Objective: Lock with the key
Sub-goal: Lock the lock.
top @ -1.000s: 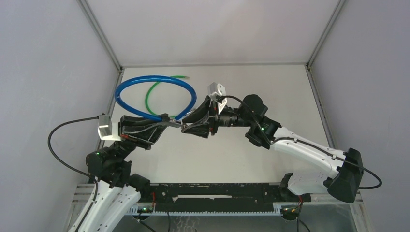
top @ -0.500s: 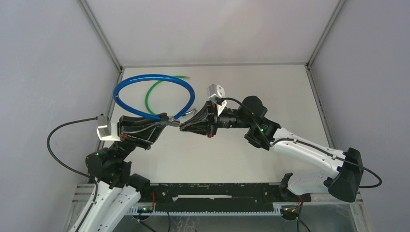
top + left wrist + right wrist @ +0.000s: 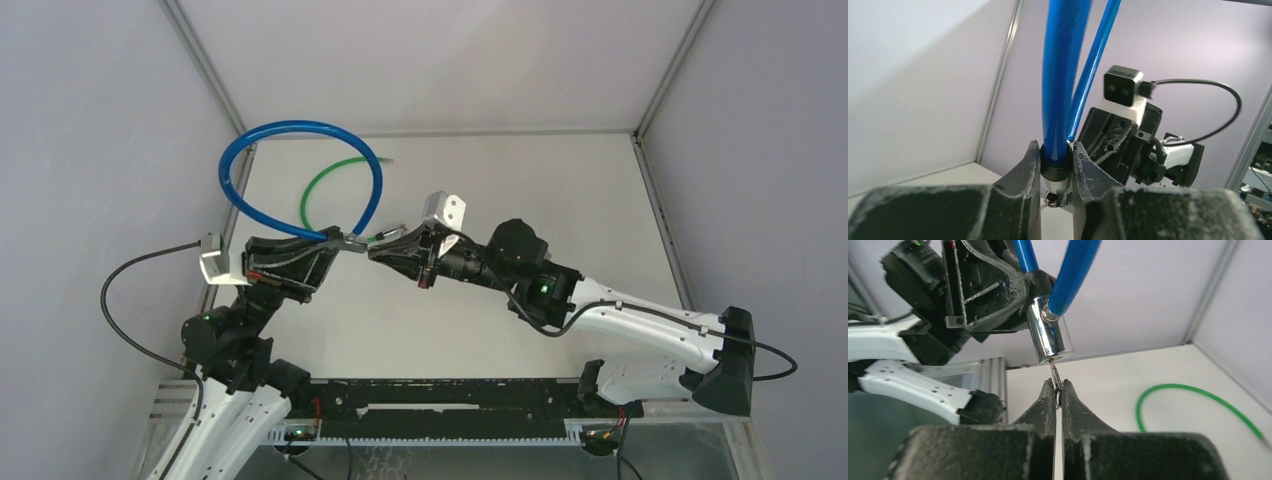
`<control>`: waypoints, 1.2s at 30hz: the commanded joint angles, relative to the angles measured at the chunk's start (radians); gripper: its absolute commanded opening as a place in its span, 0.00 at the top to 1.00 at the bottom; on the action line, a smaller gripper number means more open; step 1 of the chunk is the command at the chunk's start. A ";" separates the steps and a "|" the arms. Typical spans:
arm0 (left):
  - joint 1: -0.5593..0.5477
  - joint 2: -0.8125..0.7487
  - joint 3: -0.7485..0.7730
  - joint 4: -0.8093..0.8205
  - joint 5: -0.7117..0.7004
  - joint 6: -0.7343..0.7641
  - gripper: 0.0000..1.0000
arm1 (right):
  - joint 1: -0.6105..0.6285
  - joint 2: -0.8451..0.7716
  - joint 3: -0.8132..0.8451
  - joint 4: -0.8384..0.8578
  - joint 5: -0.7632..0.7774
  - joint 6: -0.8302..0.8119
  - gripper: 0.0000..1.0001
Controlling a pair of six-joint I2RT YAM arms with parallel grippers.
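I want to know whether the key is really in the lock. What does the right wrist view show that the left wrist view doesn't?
Only the right wrist view shows the key meeting the bottom of the chrome lock cylinder, pinched by the right gripper, and a green cable on the table. Only the left wrist view shows the black collar squeezed between the fingers and the right wrist camera opposite. Both show the blue cable and the left gripper holding it.
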 commanded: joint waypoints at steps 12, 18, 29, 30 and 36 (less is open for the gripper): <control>0.031 0.015 -0.053 -0.071 -0.054 -0.112 1.00 | 0.183 -0.018 0.011 0.148 0.283 -0.544 1.00; 0.042 0.021 -0.060 -0.081 -0.069 -0.136 1.00 | 0.232 0.023 0.011 0.280 0.401 -0.720 1.00; 0.066 0.006 -0.068 -0.081 -0.073 -0.132 1.00 | 0.285 0.077 0.012 0.383 0.553 -0.854 1.00; 0.067 0.004 -0.068 -0.073 -0.071 -0.126 1.00 | 0.284 0.069 0.012 0.364 0.544 -0.841 1.00; 0.076 0.001 -0.073 -0.050 -0.072 -0.110 1.00 | 0.278 0.029 0.011 0.268 0.526 -0.816 0.55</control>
